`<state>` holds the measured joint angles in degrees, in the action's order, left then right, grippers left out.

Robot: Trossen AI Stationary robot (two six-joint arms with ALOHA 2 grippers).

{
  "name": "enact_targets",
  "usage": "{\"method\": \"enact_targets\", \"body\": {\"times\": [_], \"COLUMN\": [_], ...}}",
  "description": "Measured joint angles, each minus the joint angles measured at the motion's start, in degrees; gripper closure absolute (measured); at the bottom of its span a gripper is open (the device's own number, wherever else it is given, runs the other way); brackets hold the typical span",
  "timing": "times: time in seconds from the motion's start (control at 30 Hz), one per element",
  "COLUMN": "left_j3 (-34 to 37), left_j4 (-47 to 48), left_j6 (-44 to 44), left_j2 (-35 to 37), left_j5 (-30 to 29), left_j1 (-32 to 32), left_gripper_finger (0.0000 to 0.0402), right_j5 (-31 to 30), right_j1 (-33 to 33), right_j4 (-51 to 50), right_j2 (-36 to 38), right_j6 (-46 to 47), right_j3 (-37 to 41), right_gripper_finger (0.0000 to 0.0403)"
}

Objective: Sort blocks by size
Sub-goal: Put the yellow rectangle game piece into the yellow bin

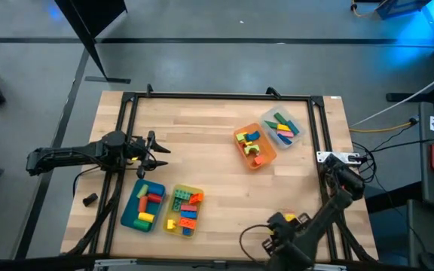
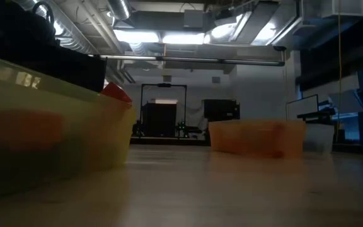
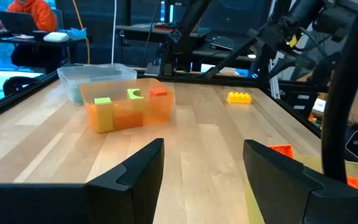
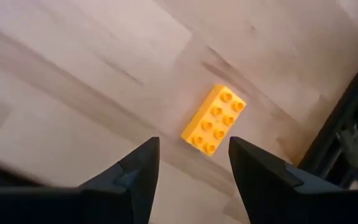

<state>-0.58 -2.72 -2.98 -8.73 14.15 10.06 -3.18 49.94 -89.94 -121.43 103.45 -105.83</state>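
The middle of the wooden table (image 1: 202, 143) lies open, a broad bare lane from the left gripper (image 1: 155, 147) at nine o'clock across to the far trays. At two o'clock the orange tray (image 1: 255, 147) and clear tray (image 1: 281, 126) sit touching, closing that corner. At seven o'clock the teal tray (image 1: 143, 205) and yellow tray (image 1: 184, 209) stand side by side (little gap between them). One yellow block (image 4: 213, 119) lies alone at five o'clock, bare wood around it, under the right gripper (image 4: 191, 168).
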Motion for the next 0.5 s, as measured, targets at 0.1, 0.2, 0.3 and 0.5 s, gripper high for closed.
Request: {"method": "enact_targets", "body": {"times": [0.1, 0.2, 0.3, 0.5], "left_j3": [0.0, 0.0, 0.0, 0.0], "left_j4": [0.0, 0.0, 0.0, 0.0], "left_j6": [0.0, 0.0, 0.0, 0.0], "left_j2": [0.0, 0.0, 0.0, 0.0], "left_j5": [0.0, 0.0, 0.0, 0.0], "left_j1": [0.0, 0.0, 0.0, 0.0], "left_gripper_finger": [0.0196, 0.0196, 0.0196, 0.0196], "right_j5": [-2.6, -3.3, -3.5, -9.5], "right_j1": [2.4, 4.6, 6.5, 9.2], "right_j4": [0.0, 0.4, 2.6, 8.2], "right_j2": [-0.1, -0.1, -0.1, -0.1], "right_j6": [8.1, 14.5, 20.4, 28.6], "right_j3": [2.0, 4.5, 7.9, 12.5], "right_gripper_finger": [0.0210, 0.0210, 0.0210, 0.0210]}}
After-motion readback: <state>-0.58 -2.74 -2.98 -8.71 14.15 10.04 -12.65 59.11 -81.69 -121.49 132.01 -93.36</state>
